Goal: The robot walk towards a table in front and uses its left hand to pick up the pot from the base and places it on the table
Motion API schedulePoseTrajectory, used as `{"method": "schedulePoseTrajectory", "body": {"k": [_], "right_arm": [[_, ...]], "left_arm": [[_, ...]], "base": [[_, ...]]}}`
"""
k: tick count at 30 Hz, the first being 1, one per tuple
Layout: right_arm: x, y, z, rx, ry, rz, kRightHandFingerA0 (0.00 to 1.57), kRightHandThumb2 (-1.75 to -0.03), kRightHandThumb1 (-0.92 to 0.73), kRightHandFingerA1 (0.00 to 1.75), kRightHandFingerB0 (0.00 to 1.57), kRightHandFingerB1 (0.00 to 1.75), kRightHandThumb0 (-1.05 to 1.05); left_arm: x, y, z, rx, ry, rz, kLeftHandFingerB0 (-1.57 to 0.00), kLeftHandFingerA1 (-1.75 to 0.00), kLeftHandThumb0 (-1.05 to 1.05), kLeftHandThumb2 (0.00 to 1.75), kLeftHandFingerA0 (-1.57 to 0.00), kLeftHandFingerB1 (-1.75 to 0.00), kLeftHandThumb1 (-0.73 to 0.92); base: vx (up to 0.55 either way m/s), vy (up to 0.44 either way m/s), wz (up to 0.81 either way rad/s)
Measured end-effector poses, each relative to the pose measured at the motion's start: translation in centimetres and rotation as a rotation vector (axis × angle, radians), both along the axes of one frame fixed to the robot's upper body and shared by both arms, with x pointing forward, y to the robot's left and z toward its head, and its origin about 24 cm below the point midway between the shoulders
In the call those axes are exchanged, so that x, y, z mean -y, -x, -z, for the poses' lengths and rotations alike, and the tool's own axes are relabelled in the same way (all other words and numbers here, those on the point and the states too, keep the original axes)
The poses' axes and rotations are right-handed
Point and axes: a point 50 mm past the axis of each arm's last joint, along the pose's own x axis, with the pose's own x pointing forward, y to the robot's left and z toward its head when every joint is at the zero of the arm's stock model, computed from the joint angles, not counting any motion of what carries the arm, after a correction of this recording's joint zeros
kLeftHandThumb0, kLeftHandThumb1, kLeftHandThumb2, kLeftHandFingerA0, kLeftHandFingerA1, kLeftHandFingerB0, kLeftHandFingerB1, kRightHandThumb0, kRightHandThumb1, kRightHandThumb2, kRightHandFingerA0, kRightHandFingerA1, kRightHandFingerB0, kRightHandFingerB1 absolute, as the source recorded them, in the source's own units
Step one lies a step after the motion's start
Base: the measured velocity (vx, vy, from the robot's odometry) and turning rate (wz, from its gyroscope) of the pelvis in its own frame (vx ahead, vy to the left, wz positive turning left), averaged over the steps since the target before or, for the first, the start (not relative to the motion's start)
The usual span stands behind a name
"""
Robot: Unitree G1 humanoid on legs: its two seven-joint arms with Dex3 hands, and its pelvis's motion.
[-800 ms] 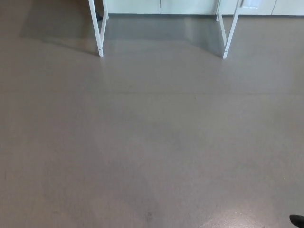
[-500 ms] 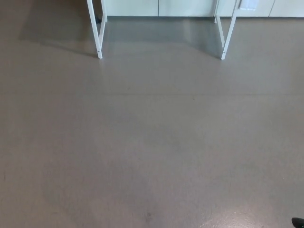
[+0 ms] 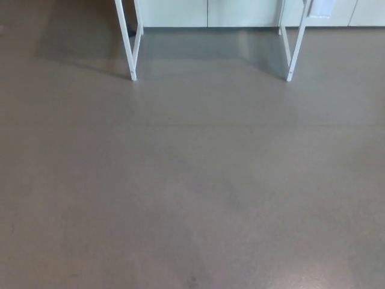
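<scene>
Approach step. Counter legs stood at 12 o'clock across floor. Pot, base out of frame. Left hand, right hand unseen; finger state untellable. Best walked straight, centred between legs.

Soft, even, rather dim light fills a slightly blurry picture. The floor shows faint glare near its bottom right corner. A darker shadow lies under the white table legs.

Floor: grey-brown, smooth, filling nearly the whole view.
Seam: faint line across the floor.
Cabinet fronts: pale, along the top edge, split by vertical gaps.
Dark speck: on the floor, near the bottom edge.
</scene>
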Motion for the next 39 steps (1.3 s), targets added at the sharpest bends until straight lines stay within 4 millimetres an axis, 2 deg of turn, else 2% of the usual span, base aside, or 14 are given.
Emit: {"method": "schedulePoseTrajectory", "body": {"k": [1, 2, 13, 21, 29, 36, 39], "right_arm": [[0.0, 0.0, 0.0, -0.001, 0.0, 0.0, 0.33, -0.67, -0.83, 0.41, 0.14, 0.34, -0.17], [0.0, 0.1, 0.0, -0.001, 0.001, 0.0, 0.29, -1.02, -0.67, 0.56, 0.04, 0.45, -0.11], [-0.7, -0.1, 0.2, 0.01, -0.006, -0.01, 0.28, -1.02, -0.66, 0.56, 0.04, 0.45, -0.1], [-0.9, -0.3, 0.2, 0.02, -0.008, -0.016, 0.28, -1.02, -0.67, 0.55, 0.04, 0.45, -0.11], [-0.3, -0.8, -0.2, 0.036, 0.012, -0.012, 0.29, -1.02, -0.67, 0.56, 0.04, 0.45, -0.11], [-0.2, -0.9, -0.2, 0.035, 0.011, -0.006, 0.28, -1.02, -0.67, 0.56, 0.03, 0.45, -0.11], [-0.6, -1.2, -0.2, 0.044, 0.0, -0.011, 0.29, -1.02, -0.67, 0.56, 0.04, 0.45, -0.11]], "left_arm": [[0.0, 0.1, 0.0, -0.001, 0.001, 0.001, -0.18, -0.35, -0.24, 0.62, -0.21, -0.32, 0.61], [0.0, 0.1, 0.1, -0.002, 0.003, 0.001, -0.18, -0.35, -0.24, 0.62, -0.22, -0.32, 0.61], [-0.6, -0.5, -0.5, 0.021, -0.024, 0.017, -0.21, -0.35, -0.25, 0.61, -0.24, -0.32, 0.61], [-0.4, -0.4, -0.3, 0.022, -0.025, 0.022, -0.21, -0.36, -0.25, 0.61, -0.25, -0.33, 0.61], [0.0, -1.1, -0.3, 0.045, -0.02, 0.037, -0.2, -0.36, -0.25, 0.62, -0.25, -0.32, 0.61], [0.2, -1.3, -0.2, 0.044, -0.02, 0.041, -0.21, -0.35, -0.25, 0.62, -0.25, -0.32, 0.61], [-0.4, -1.6, -0.6, 0.053, -0.042, 0.044, -0.21, -0.35, -0.25, 0.62, -0.25, -0.33, 0.62]], "base": [[0.01, 0.199, -0.73], [0.24, 0.24, -0.14], [0.18, 0.163, -0.04], [0.2, -0.182, 0.13], [0.14, -0.136, -0.01], [0.16, 0.171, -0.09], [0.13, 0.207, -0.06]]}}
